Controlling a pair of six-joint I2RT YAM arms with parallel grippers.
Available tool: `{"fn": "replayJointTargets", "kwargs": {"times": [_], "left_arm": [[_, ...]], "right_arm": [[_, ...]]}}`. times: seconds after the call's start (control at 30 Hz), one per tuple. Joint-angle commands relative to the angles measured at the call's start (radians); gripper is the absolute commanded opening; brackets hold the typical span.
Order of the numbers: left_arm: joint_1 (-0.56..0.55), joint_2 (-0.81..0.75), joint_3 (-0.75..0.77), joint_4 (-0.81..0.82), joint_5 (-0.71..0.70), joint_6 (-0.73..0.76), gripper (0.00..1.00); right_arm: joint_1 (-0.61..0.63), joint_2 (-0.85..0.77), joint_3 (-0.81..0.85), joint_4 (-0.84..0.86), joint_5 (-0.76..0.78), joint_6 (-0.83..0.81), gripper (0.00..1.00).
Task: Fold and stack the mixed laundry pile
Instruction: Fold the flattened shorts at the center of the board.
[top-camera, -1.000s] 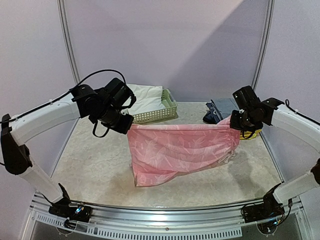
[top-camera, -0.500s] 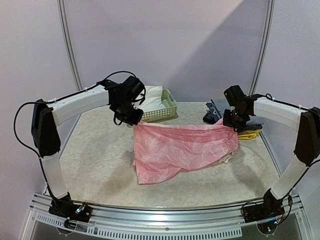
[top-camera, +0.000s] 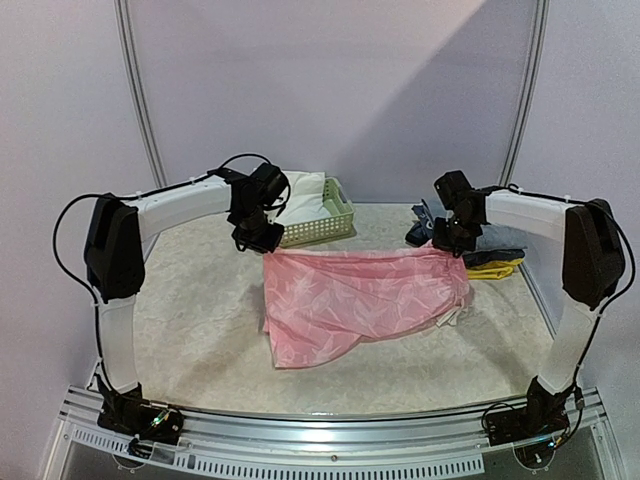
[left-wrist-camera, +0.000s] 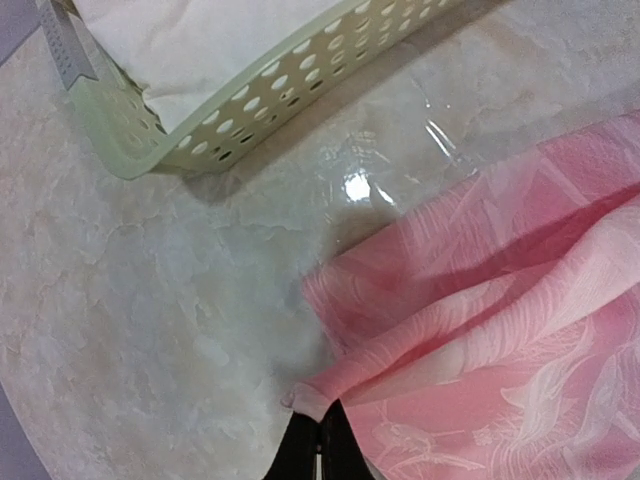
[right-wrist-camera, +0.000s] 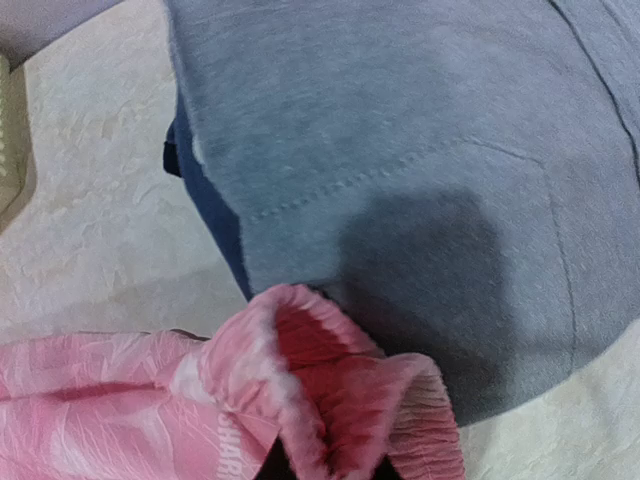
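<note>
**A:** From above, where is the pink piece (top-camera: 360, 300)?

**B:** It lies across the middle of the table (top-camera: 190, 330), with its top edge stretched between the arms. The left gripper (top-camera: 262, 240) pinches its left corner, close to the green basket (top-camera: 338, 215) at the far edge. The right gripper (top-camera: 445, 243) pinches its right corner, just beside the folded blue clothes (top-camera: 440, 215). The white piece (top-camera: 300, 190) lies in the basket.

**A:** And the left wrist view?

**B:** The fingers are pressed together on a bunched pink corner at the bottom edge, and the cloth fans out to the right.

**A:** Right wrist?

**B:** The gathered pink edge rises from the bottom of the view, clamped there, and overlaps the near edge of the blue clothes.
</note>
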Motion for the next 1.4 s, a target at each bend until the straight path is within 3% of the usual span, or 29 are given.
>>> {"fn": "replayJointTargets", "kwargs": {"times": [0.0,0.1,0.23,0.4,0.83,1.03,1.23,1.37], "left_arm": [[0.029,0.071,0.034,0.046,-0.028,-0.009,0.0],[0.038,0.105,0.045,0.085,-0.056,-0.034,0.0],[0.044,0.141,0.053,0.133,-0.057,-0.05,0.0],[0.066,0.166,0.057,0.129,-0.112,-0.062,0.0],[0.105,0.2,0.013,0.217,-0.035,-0.041,0.03],[0.101,0.092,-0.112,0.303,0.001,-0.05,0.5],[0.075,-0.103,-0.308,0.368,-0.015,-0.074,0.87],[0.045,-0.211,-0.435,0.37,-0.041,-0.098,0.96]], "right_arm": [[-0.009,0.046,0.041,0.049,-0.041,-0.016,0.22],[-0.009,0.045,0.062,0.071,-0.079,-0.017,0.4],[-0.009,0.031,0.088,0.067,-0.121,-0.021,0.51],[0.003,-0.024,0.068,0.068,-0.164,-0.025,0.57],[0.166,-0.161,-0.029,0.093,-0.187,-0.053,0.64],[0.191,-0.179,-0.068,0.134,-0.245,-0.054,0.64],[0.193,-0.149,-0.081,0.138,-0.244,-0.059,0.65],[0.193,-0.122,-0.08,0.143,-0.246,-0.067,0.65]]}}
